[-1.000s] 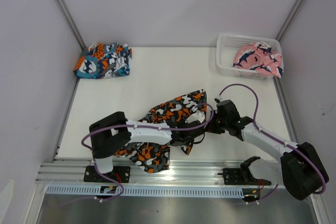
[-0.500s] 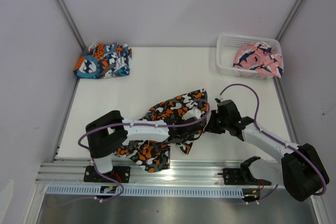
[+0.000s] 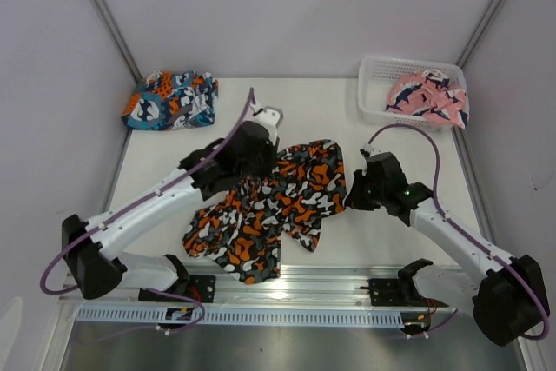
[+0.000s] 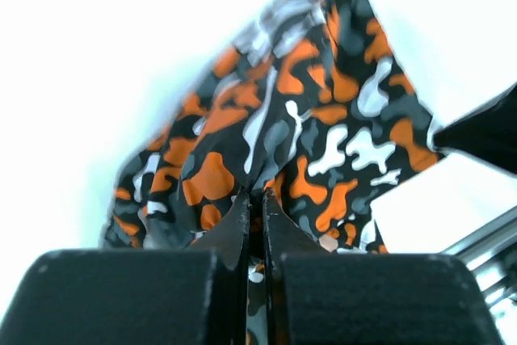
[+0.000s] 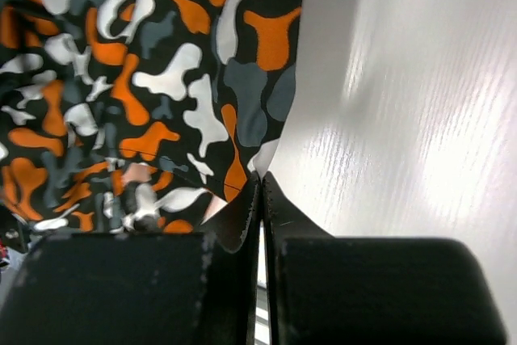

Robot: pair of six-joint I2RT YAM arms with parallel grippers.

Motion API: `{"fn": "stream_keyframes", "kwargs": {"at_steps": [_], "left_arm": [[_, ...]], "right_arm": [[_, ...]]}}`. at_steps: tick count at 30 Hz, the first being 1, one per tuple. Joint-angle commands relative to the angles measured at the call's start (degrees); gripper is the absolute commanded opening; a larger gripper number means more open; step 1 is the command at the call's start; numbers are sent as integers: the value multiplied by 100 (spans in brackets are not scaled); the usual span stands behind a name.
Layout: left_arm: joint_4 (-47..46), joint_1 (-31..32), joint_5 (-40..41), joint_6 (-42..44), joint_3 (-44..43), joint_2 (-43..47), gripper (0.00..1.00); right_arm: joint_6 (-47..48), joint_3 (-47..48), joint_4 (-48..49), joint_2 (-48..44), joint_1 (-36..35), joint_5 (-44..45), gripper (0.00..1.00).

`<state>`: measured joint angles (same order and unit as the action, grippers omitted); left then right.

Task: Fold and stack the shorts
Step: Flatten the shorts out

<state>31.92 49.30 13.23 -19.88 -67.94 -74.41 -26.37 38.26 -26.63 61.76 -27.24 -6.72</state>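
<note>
Pale walls are enclosing the white table (image 3: 156, 171) in the overhead view, and we are counting three shorts on it. The patchwork shorts (image 3: 169, 102) are lying bundled at the far left corner. The pink shorts (image 3: 427, 97) are resting in the basket (image 3: 368, 84) at the far right. The camouflage shorts (image 3: 269, 210) are sprawling mid-table between the arms. We are also counting one basket and two grippers. The left gripper (image 3: 259, 169) is pinching the far edge of the camouflage shorts, and the right gripper (image 3: 349, 198) is pinching their right edge.

Through the left wrist camera, we are seeing the left gripper (image 4: 254, 199) with its fingers clamped together on a pleat of the camouflage shorts (image 4: 307, 119), which are draping limply away.

Through the right wrist camera, the right gripper (image 5: 260, 183) is nipping the hem of the camouflage shorts (image 5: 145, 62) with fingers closed tight, above bare table (image 5: 404, 119).

We are judging the cloth as light, soft and floppy, sagging wherever unsupported. It is calling for holds at hems or corners, two spread points to pull an edge taut. A shallow pinch may be letting thin fabric slip.
</note>
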Motion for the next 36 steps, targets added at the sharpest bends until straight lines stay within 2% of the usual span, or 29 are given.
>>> {"fn": "stream_keyframes", "kwargs": {"at_steps": [1,5,6,11,14,18,21,28,31,36], "left_arm": [[753,-288,-85,449,-876,374,0],[1175,-658,337,625,-1642,568,0],[1263,-780,538,660,-2113,577,0],[1843,-1001,1189,968,-3364,472,0],[2045,-1045,1445,1205,-4426,419,0],[2213,-1045,1568,1521,-5220,532,0],[2117,-1036,1446,1671,-5440,944,0],[2185,-1045,392,1496,-5694,1745,0],[2336,-1045,-135,1417,-5888,1877,0],[2231,-1045,-1093,1119,-6020,2211,0]], "right_arm": [[404,715,-439,-366,9,249,0],[413,1674,-983,-288,-123,671,0],[440,1867,-1132,-252,-210,672,0],[536,3044,-1581,-164,-518,1224,0],[554,3493,-1863,-269,-694,1401,0],[659,3732,-1925,-628,-844,1349,0],[852,3838,-1759,-1111,-905,1218,0],[1353,4645,-1397,-1737,-905,699,0],[1547,4971,-1187,-1894,-905,-282,0],[1617,5147,-678,-2343,-888,-988,0]]}}
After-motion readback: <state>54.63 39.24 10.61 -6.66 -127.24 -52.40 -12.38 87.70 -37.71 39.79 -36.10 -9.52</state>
